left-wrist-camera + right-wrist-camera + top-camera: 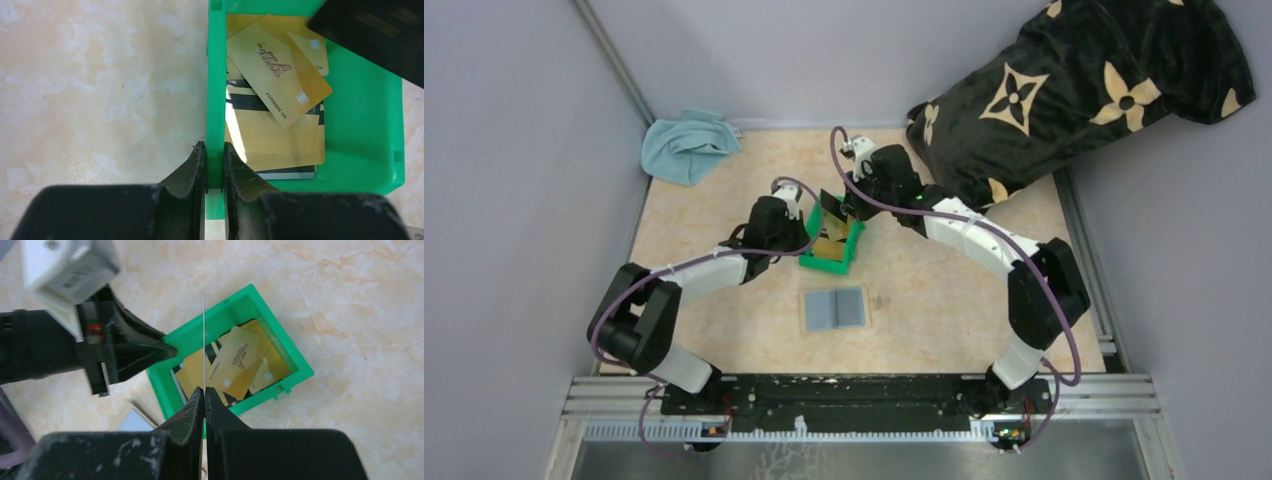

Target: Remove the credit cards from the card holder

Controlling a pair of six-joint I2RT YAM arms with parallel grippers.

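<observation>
The blue-grey card holder (835, 308) lies open and flat on the table, nearer the arms than the green bin (832, 258). Several gold-tan and black-striped credit cards (277, 75) lie loose in the bin (365, 125). My left gripper (214, 147) is shut on the bin's left wall, one finger inside and one outside. Just above the bin, my right gripper (204, 390) is shut on a black credit card (370, 30). That card (204, 340) shows edge-on as a thin line in the right wrist view. A corner of the holder (132, 420) shows there too.
A teal cloth (686, 145) lies bunched at the far left corner. A black cushion with tan flowers (1074, 90) fills the far right. Grey walls stand on both sides, and a metal rail (864, 395) runs along the near edge.
</observation>
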